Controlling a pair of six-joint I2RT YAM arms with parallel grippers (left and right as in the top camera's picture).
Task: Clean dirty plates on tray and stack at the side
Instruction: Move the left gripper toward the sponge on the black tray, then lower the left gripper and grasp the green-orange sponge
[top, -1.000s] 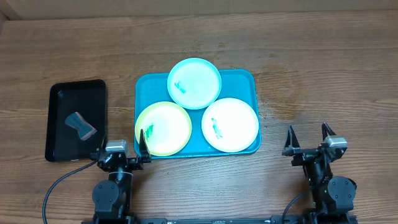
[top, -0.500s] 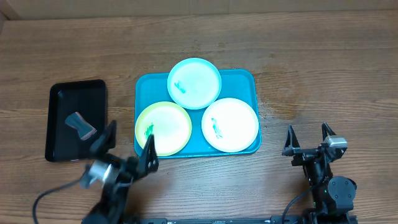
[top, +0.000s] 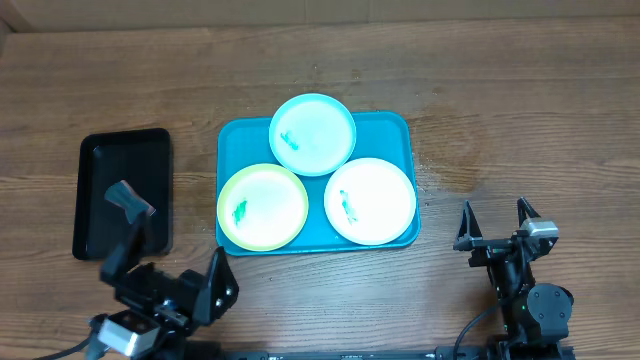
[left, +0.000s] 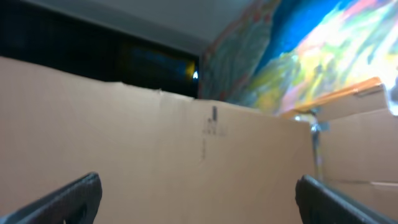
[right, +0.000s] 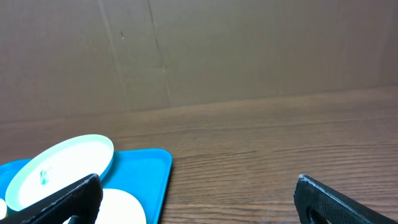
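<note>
The turquoise tray (top: 395, 128) lies mid-table with three plates on it, each with green smears: a pale blue plate (top: 312, 134) at the back, a yellow-green plate (top: 263, 206) front left, a white plate (top: 370, 200) front right. My left gripper (top: 168, 268) is open and empty, raised near the front edge, left of the tray. My right gripper (top: 495, 218) is open and empty at the front right. The right wrist view shows the tray (right: 155, 168), the blue plate (right: 59, 168) and the white plate (right: 121, 208). The left wrist view shows a cardboard wall (left: 186, 155) and a colourful surface above it.
A narrow black tray (top: 100, 170) at the left holds a small grey sponge-like block (top: 130, 200). A cardboard wall runs along the back of the wooden table (top: 520, 110).
My left arm has lifted and swung left and toward the front edge, its camera now tilted up at the wall. The right arm has not moved. The plates stay put.
</note>
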